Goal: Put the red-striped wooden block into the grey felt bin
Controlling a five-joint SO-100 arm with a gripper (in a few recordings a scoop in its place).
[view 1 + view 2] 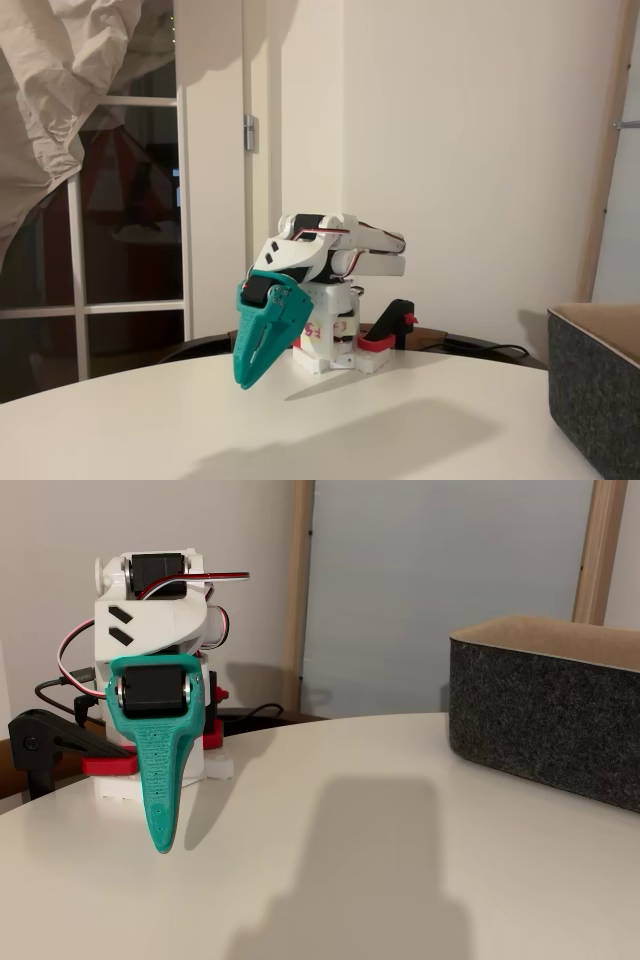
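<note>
The arm is folded low over its white base [335,350], and my teal gripper [247,378] hangs with its tip pointing down, just above the white table. Its fingers lie together with nothing between them, also in the other fixed view, where the gripper [162,842] stands at the left. The grey felt bin [550,715], with thick dark walls and a tan lining, stands on the table at the right, well apart from the gripper. In a fixed view the bin [600,400] sits at the right edge. The red-striped wooden block is out of view.
A black and red clamp [390,335] holds the base at the table's far edge, and the clamp [60,750] also sits left of the base. Black cables [490,350] trail behind. The round white table [350,860] lies open between gripper and bin, with a large shadow across it.
</note>
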